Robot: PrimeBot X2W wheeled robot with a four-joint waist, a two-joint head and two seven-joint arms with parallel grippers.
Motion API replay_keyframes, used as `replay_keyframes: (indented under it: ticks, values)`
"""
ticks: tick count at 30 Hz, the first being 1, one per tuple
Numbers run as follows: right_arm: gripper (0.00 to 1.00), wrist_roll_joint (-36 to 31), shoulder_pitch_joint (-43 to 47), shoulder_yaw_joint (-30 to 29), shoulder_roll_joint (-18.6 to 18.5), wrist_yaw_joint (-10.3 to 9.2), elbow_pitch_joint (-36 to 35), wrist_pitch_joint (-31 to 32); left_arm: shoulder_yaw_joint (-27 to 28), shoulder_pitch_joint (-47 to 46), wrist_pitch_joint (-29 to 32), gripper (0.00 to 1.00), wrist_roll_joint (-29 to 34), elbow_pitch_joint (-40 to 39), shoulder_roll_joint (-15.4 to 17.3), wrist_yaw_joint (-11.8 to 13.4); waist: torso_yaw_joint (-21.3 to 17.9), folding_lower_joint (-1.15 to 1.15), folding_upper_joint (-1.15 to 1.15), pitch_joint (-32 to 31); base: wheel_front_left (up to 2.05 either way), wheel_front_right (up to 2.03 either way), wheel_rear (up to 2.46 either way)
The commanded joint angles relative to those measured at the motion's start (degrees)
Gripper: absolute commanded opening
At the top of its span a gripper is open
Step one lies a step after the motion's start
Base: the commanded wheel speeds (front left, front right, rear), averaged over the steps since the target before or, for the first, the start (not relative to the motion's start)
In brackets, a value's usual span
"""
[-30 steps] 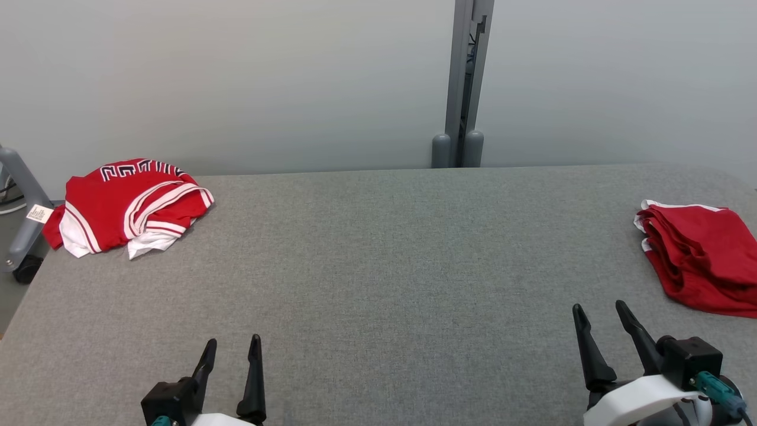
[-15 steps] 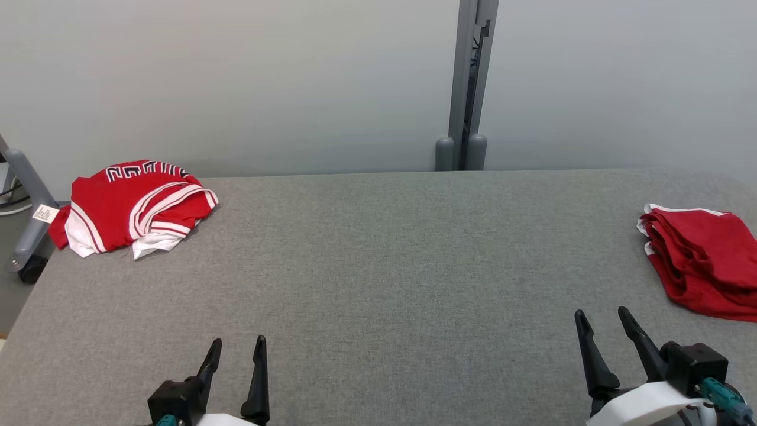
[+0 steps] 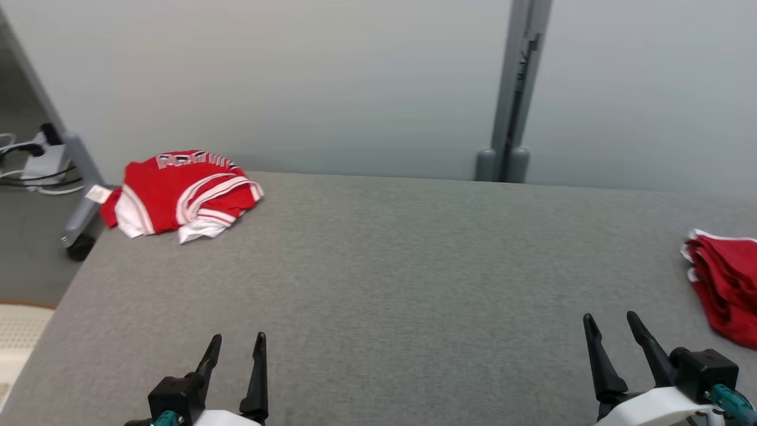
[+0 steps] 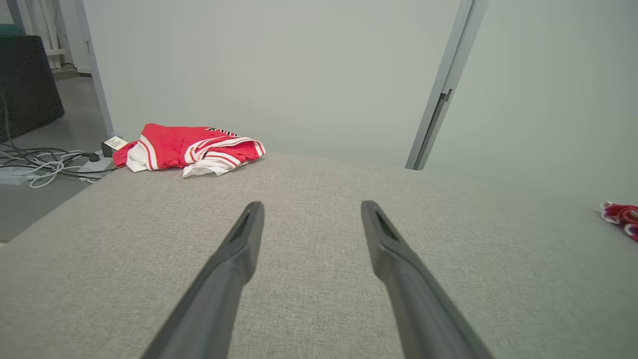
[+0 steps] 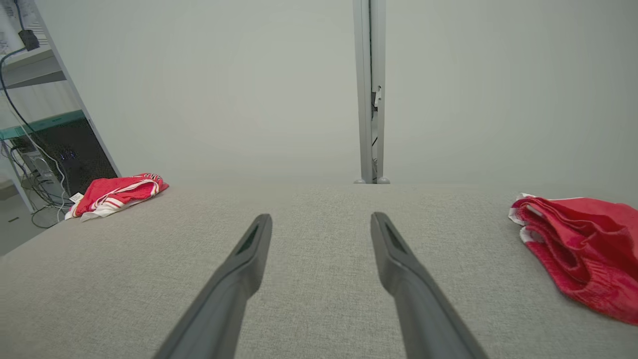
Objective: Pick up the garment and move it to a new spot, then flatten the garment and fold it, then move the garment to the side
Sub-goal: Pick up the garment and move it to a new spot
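Head view, camera turned since a second ago: the whole scene has slid rightward in frame, while the things themselves lie as before. The crumpled red-and-white jersey (image 3: 183, 195) still sits in the upper left of the frame, on the far corner of the grey fabric-covered table (image 3: 378, 278), untouched; the turn probably prepares a reach for it. The left gripper (image 3: 238, 337), lower left, and the right gripper (image 3: 609, 315), lower right, remain spread and empty, well apart from the jersey. A folded red cloth pile (image 3: 724, 284) lies at the right edge. A grey wheeled frame leg (image 3: 80, 195) stands just beside the jersey's corner. Bare table lies between.
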Motion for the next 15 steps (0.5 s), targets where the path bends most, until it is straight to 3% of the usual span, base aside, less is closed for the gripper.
replay_keyframes:
  ticks: [1,11,15]
  values:
    - [1.0,0.7,0.4,0.1,-0.3,0.01,-0.2,-0.6,0.4,-1.2,-0.2,1.0,0.4,-0.3,0.8,0.2,4.3,0.0,0.0,-0.3,0.0,0.0,0.0]
    - [1.0,2.0,-1.5,1.3,-0.3,0.01,0.9,-2.1,1.3,-0.6,0.1,1.0,0.2,-1.8,2.7,0.7,17.4,0.0,0.0,1.1,0.0,0.0,0.0]
    - [1.0,1.8,-2.6,1.8,-0.3,0.01,1.1,-2.1,1.8,-0.2,0.0,1.0,-0.2,-2.3,2.6,1.1,19.5,0.0,0.0,2.2,0.0,0.0,0.0]
